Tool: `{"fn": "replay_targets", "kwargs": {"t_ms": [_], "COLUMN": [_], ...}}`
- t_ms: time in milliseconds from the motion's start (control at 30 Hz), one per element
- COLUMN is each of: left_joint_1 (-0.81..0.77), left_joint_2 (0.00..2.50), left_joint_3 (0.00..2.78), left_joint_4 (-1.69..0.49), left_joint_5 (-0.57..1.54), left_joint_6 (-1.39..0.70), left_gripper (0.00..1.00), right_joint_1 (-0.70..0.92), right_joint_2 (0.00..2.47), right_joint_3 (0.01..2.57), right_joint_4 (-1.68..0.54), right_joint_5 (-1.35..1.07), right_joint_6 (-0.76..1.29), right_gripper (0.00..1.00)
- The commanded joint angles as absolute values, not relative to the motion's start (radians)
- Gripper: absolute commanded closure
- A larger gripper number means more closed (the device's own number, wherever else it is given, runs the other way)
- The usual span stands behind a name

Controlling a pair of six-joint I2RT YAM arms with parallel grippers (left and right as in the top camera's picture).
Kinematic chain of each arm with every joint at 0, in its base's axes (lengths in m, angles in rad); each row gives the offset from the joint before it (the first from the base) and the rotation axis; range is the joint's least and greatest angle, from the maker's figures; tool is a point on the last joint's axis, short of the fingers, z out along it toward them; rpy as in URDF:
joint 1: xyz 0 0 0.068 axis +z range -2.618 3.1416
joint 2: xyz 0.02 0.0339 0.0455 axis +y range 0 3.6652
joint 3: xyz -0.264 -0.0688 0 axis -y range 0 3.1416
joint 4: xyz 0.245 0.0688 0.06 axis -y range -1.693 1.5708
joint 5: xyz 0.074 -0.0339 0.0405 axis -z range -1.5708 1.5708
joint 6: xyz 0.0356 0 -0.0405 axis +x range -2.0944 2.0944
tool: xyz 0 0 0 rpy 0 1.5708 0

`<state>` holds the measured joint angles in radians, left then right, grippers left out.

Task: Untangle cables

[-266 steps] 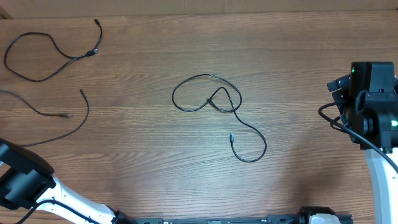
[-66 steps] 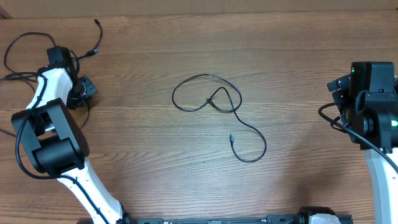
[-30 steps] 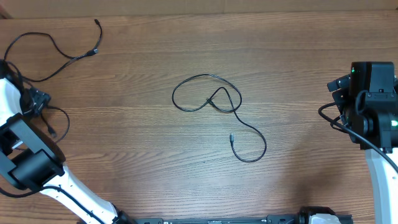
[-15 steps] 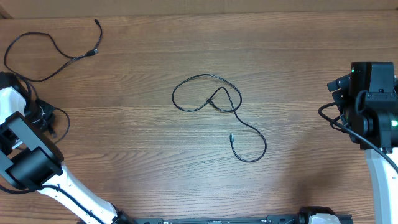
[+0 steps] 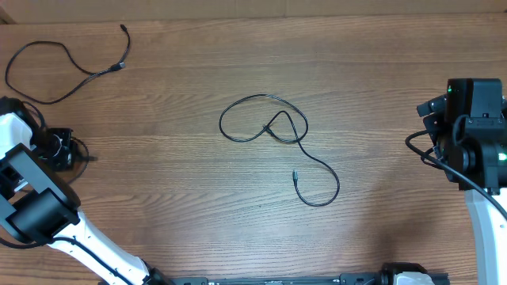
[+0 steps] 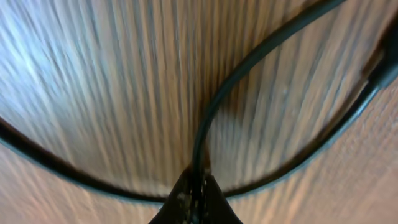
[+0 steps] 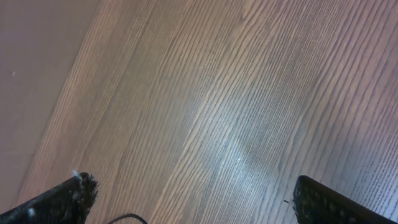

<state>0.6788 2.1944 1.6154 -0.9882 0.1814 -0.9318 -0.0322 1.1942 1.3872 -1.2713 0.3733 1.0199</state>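
One loose loop with a trailing tail, the centre cable [image 5: 270, 129], lay in the middle of the wooden table [image 5: 174, 206]. Toward ten o'clock, well apart from it, the corner cable [image 5: 119, 66] curled near the far-left corner. At nine o'clock, by the table's edge, the pinched cable [image 6: 200, 146] rose from the left gripper [image 5: 62, 150], whose tips were closed tight on it; the wrist view was blurred. At three o'clock the right gripper [image 7: 189, 196] hung with its fingers spread wide, gripping nothing.
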Motion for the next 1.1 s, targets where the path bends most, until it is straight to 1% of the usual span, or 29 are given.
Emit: {"fn": "replay_targets", "kwargs": {"t_ms": [0, 33, 67, 133, 167, 233, 300, 433, 500, 633, 700, 767, 867, 933, 1000, 1067], "left_joint_1": [0.675, 0.675, 0.675, 0.675, 0.675, 0.677, 0.677, 0.677, 0.677, 0.672, 0.663, 0.652, 0.619, 0.575, 0.521, 0.449], "left_joint_2": [2.224, 2.224, 2.224, 2.223, 2.223, 2.223, 2.223, 2.215, 2.205, 2.174, 2.151, 2.139, 2.131, 2.133, 2.133, 2.133], "left_joint_3": [1.579, 1.580, 1.582, 1.590, 1.597, 1.618, 1.649, 1.770, 1.816, 1.929, 1.992, 2.020, 2.024, 2.023, 2.023, 2.023], "left_joint_4": [-0.964, -0.949, -0.939, -0.937, -0.937, -0.938, -0.950, -1.058, -1.080, -1.140, -1.186, -1.206, -1.204, -1.200, -1.201, -1.213], "left_joint_5": [0.369, 0.402, 0.418, 0.411, 0.395, 0.336, 0.273, 0.075, 0.043, 0.064, 0.131, 0.245, 0.480, 0.655, 0.746, 0.776], "left_joint_6": [-1.084, -1.078, -1.072, -1.068, -1.049, -0.985, -0.929, -0.881, -0.852, -0.757, -0.681, -0.603, -0.492, -0.367, -0.253, -0.161], "left_gripper": [0.96, 0.95, 0.92, 0.89, 0.70, 0.00, 0.01, 0.00, 0.01, 0.01, 0.00, 0.00, 0.01, 0.00, 0.00, 0.00], "right_joint_1": [-0.035, -0.035, -0.035, -0.035, -0.035, -0.035, -0.035, -0.035, -0.035, -0.035, -0.035, -0.035, -0.035, -0.035, -0.035, -0.035], "right_joint_2": [1.192, 1.192, 1.192, 1.192, 1.192, 1.192, 1.192, 1.192, 1.192, 1.192, 1.192, 1.192, 1.192, 1.192, 1.192, 1.192], "right_joint_3": [1.394, 1.394, 1.394, 1.394, 1.394, 1.394, 1.394, 1.394, 1.394, 1.394, 1.394, 1.394, 1.394, 1.394, 1.394, 1.394], "right_joint_4": [-1.266, -1.266, -1.266, -1.266, -1.266, -1.266, -1.266, -1.266, -1.266, -1.266, -1.266, -1.266, -1.266, -1.266, -1.266, -1.266], "right_joint_5": [0.388, 0.388, 0.389, 0.388, 0.388, 0.388, 0.388, 0.388, 0.388, 0.388, 0.388, 0.389, 0.388, 0.388, 0.389, 0.388], "right_joint_6": [1.016, 1.016, 1.016, 1.016, 1.016, 1.016, 1.016, 1.016, 1.016, 1.016, 1.016, 1.016, 1.016, 1.016, 1.016, 1.016], "right_gripper": [0.00, 0.00, 0.00, 0.00, 0.00, 0.00, 0.00, 0.00, 0.00, 0.00, 0.00, 0.00, 0.00, 0.00, 0.00, 0.00]}}
